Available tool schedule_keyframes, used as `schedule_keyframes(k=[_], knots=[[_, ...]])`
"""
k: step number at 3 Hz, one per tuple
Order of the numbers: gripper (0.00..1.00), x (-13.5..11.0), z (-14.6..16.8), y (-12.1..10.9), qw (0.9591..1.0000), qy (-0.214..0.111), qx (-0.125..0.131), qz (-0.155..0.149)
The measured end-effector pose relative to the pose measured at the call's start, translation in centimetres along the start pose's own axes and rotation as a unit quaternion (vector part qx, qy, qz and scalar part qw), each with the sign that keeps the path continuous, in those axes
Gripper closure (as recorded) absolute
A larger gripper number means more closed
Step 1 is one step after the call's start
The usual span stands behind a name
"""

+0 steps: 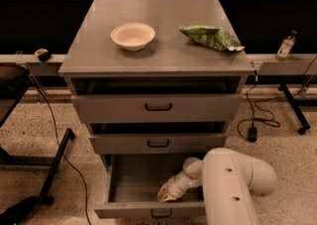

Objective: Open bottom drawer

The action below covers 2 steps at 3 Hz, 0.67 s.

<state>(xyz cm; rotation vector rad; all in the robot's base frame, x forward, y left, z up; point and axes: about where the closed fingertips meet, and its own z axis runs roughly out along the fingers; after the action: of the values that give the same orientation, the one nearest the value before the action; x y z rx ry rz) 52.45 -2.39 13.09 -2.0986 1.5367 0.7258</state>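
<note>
The grey cabinet has three drawers. The bottom drawer (130, 209) is pulled far out, its bare grey inside showing, and its low front panel carries a small black loop handle (161, 213). My gripper (166, 195) reaches down inside this drawer, just behind the front panel and above the handle. My white arm (233, 184) comes in from the lower right. The middle drawer (158, 143) and the top drawer (158, 107) each stand slightly out.
On the cabinet top (99, 50) are a cream bowl (132, 35) and a green snack bag (210, 37). A small bottle (286, 45) stands on a ledge at right. Cables (255, 117) and a black frame leg (54, 167) lie on the speckled floor.
</note>
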Motion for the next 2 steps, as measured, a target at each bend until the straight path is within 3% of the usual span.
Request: schedule_keyframes(k=[1, 2], knots=[[1.00, -1.2, 0.7, 3.0, 0.9981, -0.042, -0.042, 0.013], [1.00, -1.7, 1.4, 5.6, 0.9943, -0.080, -0.062, 0.033]])
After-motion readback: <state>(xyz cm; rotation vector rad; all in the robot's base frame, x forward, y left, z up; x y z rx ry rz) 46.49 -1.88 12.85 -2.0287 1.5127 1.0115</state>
